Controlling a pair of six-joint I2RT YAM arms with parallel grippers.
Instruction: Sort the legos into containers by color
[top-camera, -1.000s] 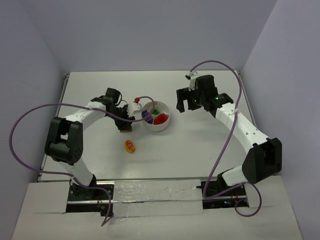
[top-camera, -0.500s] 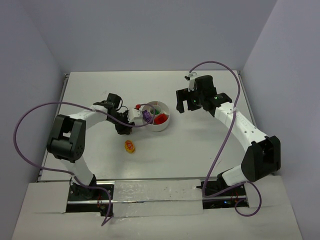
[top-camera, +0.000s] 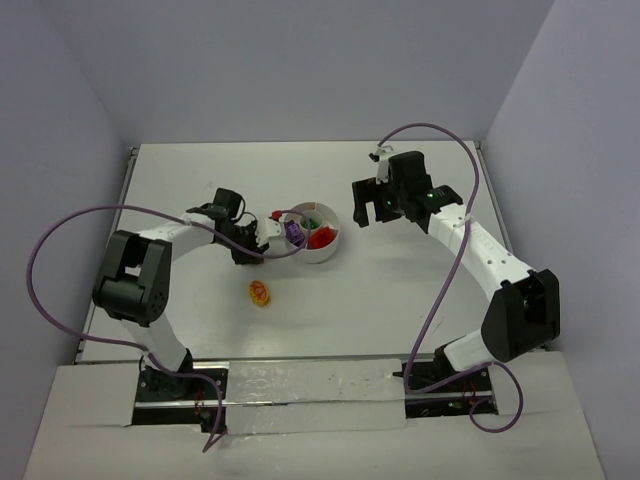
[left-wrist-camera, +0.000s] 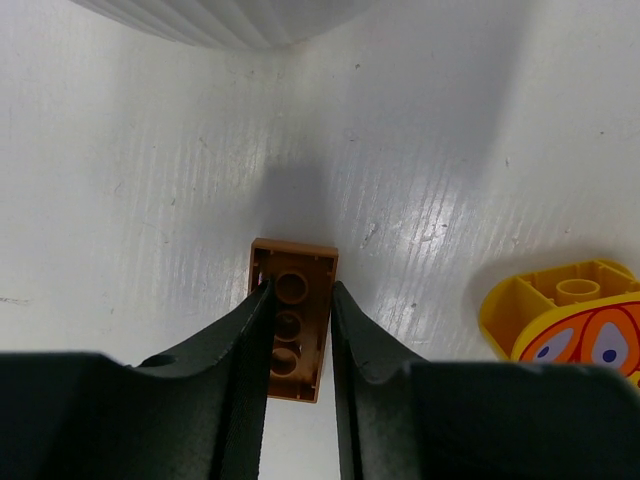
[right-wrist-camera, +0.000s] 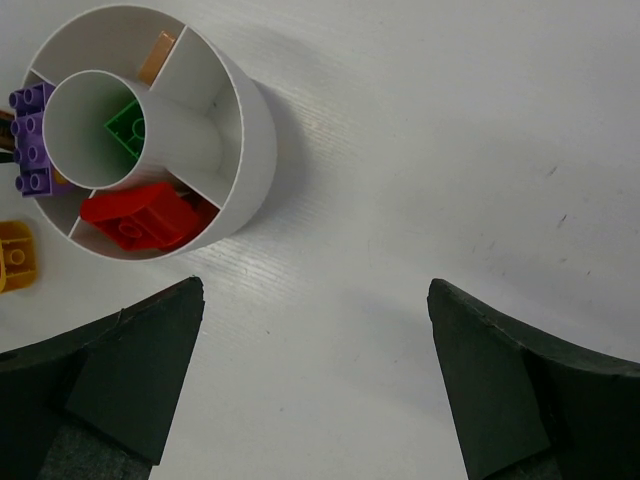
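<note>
My left gripper (left-wrist-camera: 300, 290) is closing on a brown-orange brick (left-wrist-camera: 293, 262), lying underside-up on the table, just left of the white dish (top-camera: 328, 250). In the top view the left gripper (top-camera: 250, 240) sits beside the dish's left rim. The dish (right-wrist-camera: 255, 130) holds purple bricks (right-wrist-camera: 30, 140), a green brick (right-wrist-camera: 125, 125), red bricks (right-wrist-camera: 140, 215) and a tan piece (right-wrist-camera: 157, 55) in separate compartments. The round yellow-and-red lego (top-camera: 260, 293) lies on the table in front of the dish, and also shows in the left wrist view (left-wrist-camera: 570, 315). My right gripper (right-wrist-camera: 315, 290) is open and empty, right of the dish.
The right gripper (top-camera: 365, 205) hovers at the dish's right side in the top view. Purple cables loop over both arms. The table's edges run along the left, back and right walls.
My left gripper has moved slightly down toward the brown-orange brick. The right arm has not moved.
</note>
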